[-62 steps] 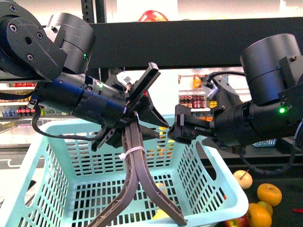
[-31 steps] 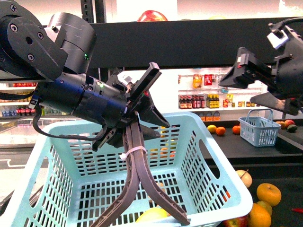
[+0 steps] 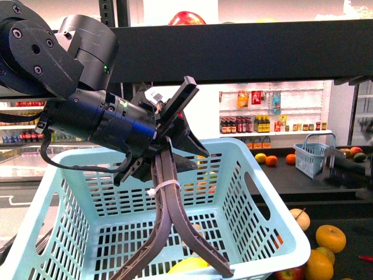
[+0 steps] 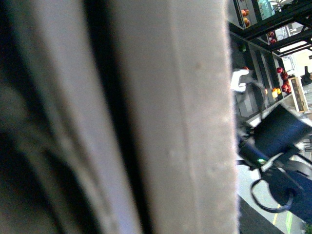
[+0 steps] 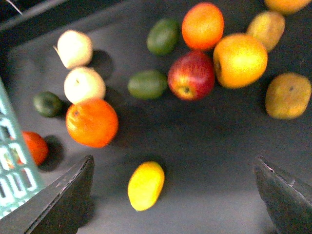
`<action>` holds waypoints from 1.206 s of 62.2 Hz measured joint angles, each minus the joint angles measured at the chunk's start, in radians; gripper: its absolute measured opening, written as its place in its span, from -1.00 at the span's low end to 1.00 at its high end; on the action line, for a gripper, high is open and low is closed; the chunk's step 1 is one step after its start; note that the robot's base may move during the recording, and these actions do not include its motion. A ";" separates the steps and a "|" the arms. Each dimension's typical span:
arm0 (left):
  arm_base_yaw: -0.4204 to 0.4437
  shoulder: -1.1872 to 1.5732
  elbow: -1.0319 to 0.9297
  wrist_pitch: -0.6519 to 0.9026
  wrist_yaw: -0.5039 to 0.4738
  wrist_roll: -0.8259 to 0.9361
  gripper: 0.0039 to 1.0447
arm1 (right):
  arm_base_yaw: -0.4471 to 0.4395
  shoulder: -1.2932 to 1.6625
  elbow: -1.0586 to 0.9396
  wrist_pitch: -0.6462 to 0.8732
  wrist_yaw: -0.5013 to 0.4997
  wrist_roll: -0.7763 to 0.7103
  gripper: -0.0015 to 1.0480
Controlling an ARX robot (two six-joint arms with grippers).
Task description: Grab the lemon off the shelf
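The lemon (image 5: pixel 146 185), plain yellow and oval, lies on the shelf's dark tray (image 5: pixel 209 146) in the right wrist view. My right gripper (image 5: pixel 175 195) is open above it, with the lemon between the two fingertips (image 5: pixel 63 200), nearer this one and untouched. In the front view my left gripper (image 3: pixel 169 157) is shut on the brown basket handle (image 3: pixel 169 216) of a pale teal basket (image 3: pixel 274 216). The handle (image 4: pixel 170 117) fills the left wrist view as a blur. The shelf's black front lip (image 3: pixel 245 52) runs across the top.
Around the lemon lie an orange (image 5: pixel 92 122), a red apple (image 5: pixel 191 75), two cream fruits (image 5: pixel 84 84) and green fruits (image 5: pixel 147 84). The basket's corner (image 5: pixel 12 170) is beside the left fingertip. A yellow fruit (image 3: pixel 186 265) shows low in the basket.
My right arm has swung down and to the right, away from the basket and mostly out of the front view. My left gripper and the basket have stayed in place.
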 joint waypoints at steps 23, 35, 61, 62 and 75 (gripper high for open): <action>0.000 0.000 0.000 0.000 0.000 0.000 -0.44 | 0.160 0.333 0.180 -0.044 0.047 0.062 0.86; 0.000 0.000 0.000 0.000 0.000 0.000 -0.44 | 0.220 0.460 0.283 -0.071 0.080 0.074 0.86; 0.000 0.000 0.000 0.000 0.000 0.000 -0.44 | 0.230 0.588 0.453 -0.132 0.155 -0.006 0.86; 0.000 0.000 0.000 0.000 0.000 0.000 -0.44 | 0.230 0.591 0.457 -0.134 0.156 -0.008 0.86; 0.000 0.000 0.000 0.000 0.000 0.000 -0.44 | 0.232 0.650 0.522 -0.165 0.178 -0.028 0.86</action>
